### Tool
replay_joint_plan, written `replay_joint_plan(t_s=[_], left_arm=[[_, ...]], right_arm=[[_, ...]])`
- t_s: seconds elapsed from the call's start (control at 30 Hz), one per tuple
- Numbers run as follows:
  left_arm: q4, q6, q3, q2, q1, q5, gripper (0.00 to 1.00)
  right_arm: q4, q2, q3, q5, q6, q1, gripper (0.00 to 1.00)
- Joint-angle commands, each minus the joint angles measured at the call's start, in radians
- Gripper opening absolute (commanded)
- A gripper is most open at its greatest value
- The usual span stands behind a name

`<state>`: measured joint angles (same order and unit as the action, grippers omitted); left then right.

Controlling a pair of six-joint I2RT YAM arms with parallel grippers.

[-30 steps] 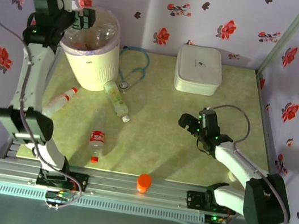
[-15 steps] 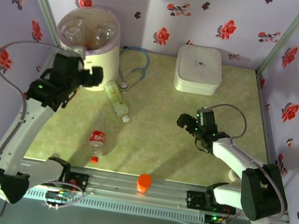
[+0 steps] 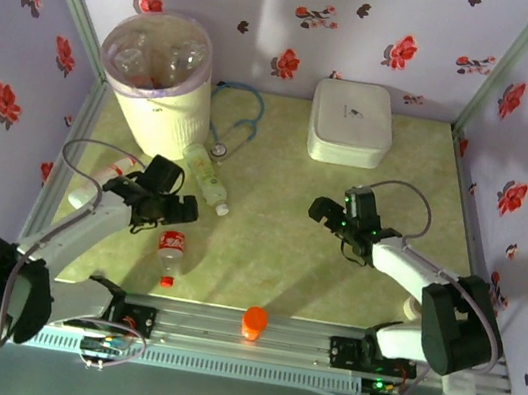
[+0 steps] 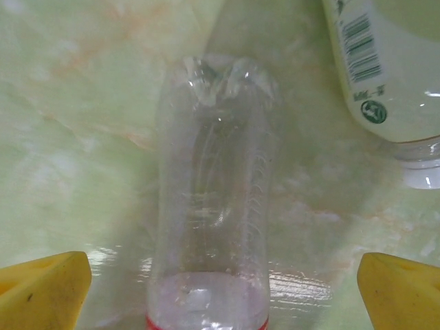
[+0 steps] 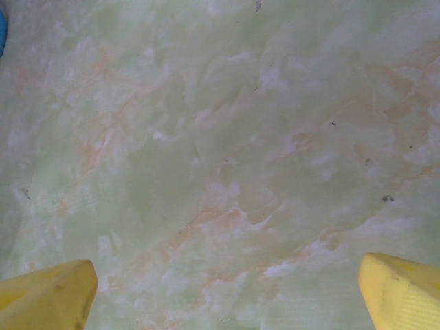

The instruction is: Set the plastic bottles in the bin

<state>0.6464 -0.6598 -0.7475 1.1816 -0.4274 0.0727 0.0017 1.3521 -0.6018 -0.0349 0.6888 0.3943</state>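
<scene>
Down from the bin's rim since a second ago, the left arm has swung to the table in front of the bin, and the left claw [image 3: 166, 214] now hangs low over a red-labelled bottle [image 3: 172, 246] that lies on its side well in front of the bin [image 3: 170, 121]. Its wrist camera shows the clear body of that bottle between the two yellow fingers [image 4: 42, 292], which stand wide apart and touch nothing, so the claw is released. The bottle's crumpled base points toward the bin and its red label is at the claw end.

A yellowish-labelled bottle [image 3: 205, 176] lies tilted just in front of the bin's foot, its white cap pointing away from the bin. A third bottle with a red cap [image 3: 121, 167] lies in front of the bin on its left side, partly behind the left arm. Several more clear bottles [image 3: 160, 59] are inside the bin, within the lilac bag.

The right claw [image 3: 326, 213] has barely shifted; it is far to the right of the bin, over bare green table [image 3: 264, 258], fingers spread and holding nothing. A flat white box [image 3: 351, 121] sits well right of the bin against the back wall, a blue cable [image 3: 242, 118] loops just right of the bin, and an orange knob [image 3: 254, 322] stands far in front of it on the near rail
</scene>
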Motion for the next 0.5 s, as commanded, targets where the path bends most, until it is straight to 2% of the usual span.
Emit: replay_joint_plan(t_s=[0.0, 0.1, 0.27, 0.37, 0.47], left_arm=[[-0.065, -0.064, 0.053, 0.024, 0.004, -0.131, 1.00], [-0.081, -0.089, 0.115, 0.017, 0.001, -0.152, 0.91], [-0.081, -0.081, 0.123, 0.030, 0.000, -0.143, 0.59], [-0.013, -0.042, 0.030, 0.003, 0.001, -0.120, 0.46], [0.047, 0.019, -0.136, -0.054, 0.000, -0.120, 0.41]], right_arm=[[-0.039, -0.029, -0.027, 0.002, -0.004, -0.005, 0.98], [-0.039, -0.032, -0.018, 0.029, -0.003, -0.006, 0.98], [-0.028, 0.019, -0.057, -0.026, 0.013, -0.005, 0.98], [-0.034, 0.033, -0.090, -0.040, 0.019, -0.005, 0.98], [-0.056, 0.032, -0.122, -0.042, 0.015, -0.003, 0.98]])
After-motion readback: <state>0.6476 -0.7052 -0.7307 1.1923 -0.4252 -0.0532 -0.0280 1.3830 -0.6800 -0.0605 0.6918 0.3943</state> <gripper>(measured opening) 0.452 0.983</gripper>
